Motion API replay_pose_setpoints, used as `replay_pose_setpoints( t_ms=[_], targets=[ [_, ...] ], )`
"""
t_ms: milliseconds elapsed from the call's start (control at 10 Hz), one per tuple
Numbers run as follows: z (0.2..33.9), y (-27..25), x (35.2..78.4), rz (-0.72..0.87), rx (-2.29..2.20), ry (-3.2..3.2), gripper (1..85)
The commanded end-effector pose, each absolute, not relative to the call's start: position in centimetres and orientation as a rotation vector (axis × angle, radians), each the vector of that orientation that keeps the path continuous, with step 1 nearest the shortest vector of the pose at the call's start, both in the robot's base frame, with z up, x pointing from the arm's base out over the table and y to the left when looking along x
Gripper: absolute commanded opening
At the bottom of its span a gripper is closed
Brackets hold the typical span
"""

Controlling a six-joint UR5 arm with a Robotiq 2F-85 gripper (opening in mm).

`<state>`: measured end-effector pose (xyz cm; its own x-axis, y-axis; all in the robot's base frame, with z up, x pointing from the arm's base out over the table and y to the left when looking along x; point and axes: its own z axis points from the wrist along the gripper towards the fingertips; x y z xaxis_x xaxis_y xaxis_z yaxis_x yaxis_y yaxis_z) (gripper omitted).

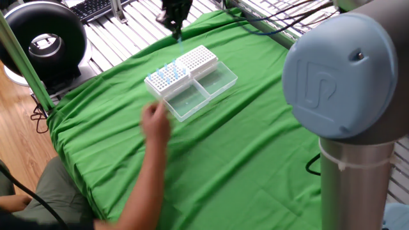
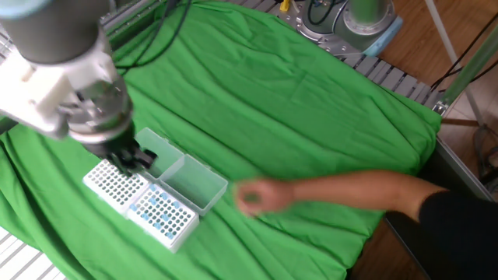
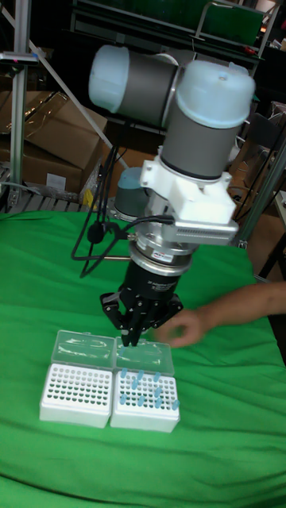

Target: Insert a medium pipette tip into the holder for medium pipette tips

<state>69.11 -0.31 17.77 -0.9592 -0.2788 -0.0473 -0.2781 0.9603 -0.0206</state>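
Note:
The holder for medium pipette tips (image 1: pixel 197 59) (image 2: pixel 113 185) (image 3: pixel 75 390) is a white block with a dense grid of empty holes and an open clear lid (image 1: pixel 216 80). Touching it is a second white rack (image 1: pixel 165 78) (image 2: pixel 163 219) (image 3: pixel 144 397) with several blue tips standing in it. My gripper (image 1: pixel 177 22) (image 2: pixel 134 161) (image 3: pixel 131 340) hangs above the racks, shut on a thin pale-blue pipette tip (image 1: pixel 179 41) that points down over the holder's far-left edge. The other fixed view and the tall view hide the tip behind the fingers.
A person's hand (image 1: pixel 155 121) (image 2: pixel 253 196) (image 3: pixel 187 325) is raised and blurred just beside the racks, the forearm reaching in from the table edge. Green cloth (image 1: pixel 255 147) covers the table. A black round device (image 1: pixel 41 41) stands off the left edge.

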Motion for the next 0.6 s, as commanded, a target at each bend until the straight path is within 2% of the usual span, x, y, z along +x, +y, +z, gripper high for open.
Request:
replay_pose_setpoints(
  t_ms=[0,300,500],
  targets=[
    [17.5,-0.8,69.2,0.052,-0.352,3.047,1.0],
    [17.5,-2.4,69.1,-0.030,-0.038,3.076,1.0],
    [17.5,-2.5,69.9,0.025,-0.199,3.042,1.0]
  ],
)
